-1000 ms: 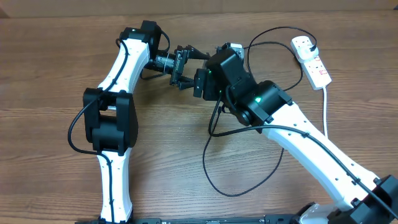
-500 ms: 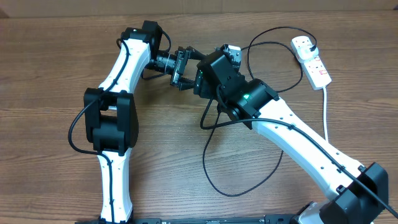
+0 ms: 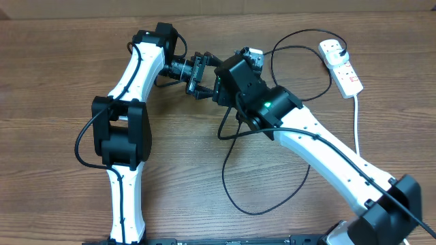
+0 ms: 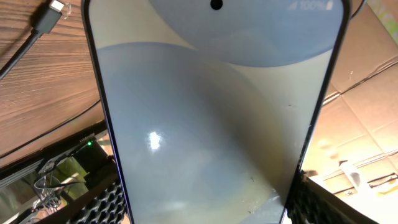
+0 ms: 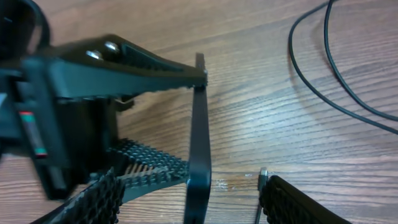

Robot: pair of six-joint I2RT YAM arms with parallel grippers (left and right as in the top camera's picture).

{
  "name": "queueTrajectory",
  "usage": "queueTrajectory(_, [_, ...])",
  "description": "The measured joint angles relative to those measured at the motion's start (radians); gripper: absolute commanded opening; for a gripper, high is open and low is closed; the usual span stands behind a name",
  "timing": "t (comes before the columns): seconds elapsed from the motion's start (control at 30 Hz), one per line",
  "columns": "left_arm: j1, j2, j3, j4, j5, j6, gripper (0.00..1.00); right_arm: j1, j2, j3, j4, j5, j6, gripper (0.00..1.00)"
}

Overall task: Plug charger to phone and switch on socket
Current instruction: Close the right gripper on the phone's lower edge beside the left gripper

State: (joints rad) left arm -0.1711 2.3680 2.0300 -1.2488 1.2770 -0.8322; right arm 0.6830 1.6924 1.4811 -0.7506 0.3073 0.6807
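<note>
My left gripper (image 3: pixel 203 71) is shut on the phone (image 4: pixel 211 124), holding it off the table; its light blue screen fills the left wrist view. In the right wrist view the phone (image 5: pixel 199 137) is edge-on, clamped between the left gripper's black fingers (image 5: pixel 149 62). My right gripper (image 5: pixel 196 202) is open, one finger on each side of the phone. The charger's connector tip (image 5: pixel 262 177) lies on the table, and also shows in the left wrist view (image 4: pixel 55 9). The black cable (image 3: pixel 235 197) loops over the table. The socket (image 3: pixel 344 68) lies at the far right.
The charger's plug (image 3: pixel 334 47) sits in the socket's far outlet, and the thick white cord (image 3: pixel 357 129) runs toward the front right. Cable loops (image 5: pixel 336 81) lie on the wood behind the grippers. Both arms crowd the far middle of the table.
The right arm has moved left, closer to the left gripper and the phone. The cable loop under it has stayed in place. The left arm has held still.
</note>
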Motion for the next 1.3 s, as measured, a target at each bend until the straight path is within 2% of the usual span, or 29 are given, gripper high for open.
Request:
queueTrajectory(0.37, [-0.006, 0.0, 0.0, 0.0, -0.015, 0.0, 0.73, 0.0, 0.035, 0.0, 0.025, 0.006, -0.001, 0.56])
queueTrajectory(0.83, [-0.006, 0.0, 0.0, 0.0, -0.015, 0.0, 0.73, 0.0, 0.035, 0.0, 0.025, 0.023, 0.002, 0.47])
queueTrajectory(0.9, [-0.006, 0.0, 0.0, 0.0, -0.015, 0.0, 0.73, 0.0, 0.035, 0.0, 0.025, 0.023, 0.0, 0.4])
queueTrajectory(1.3, [-0.006, 0.0, 0.0, 0.004, -0.015, 0.0, 0.73, 0.0, 0.035, 0.0, 0.027, 0.025, 0.005, 0.32])
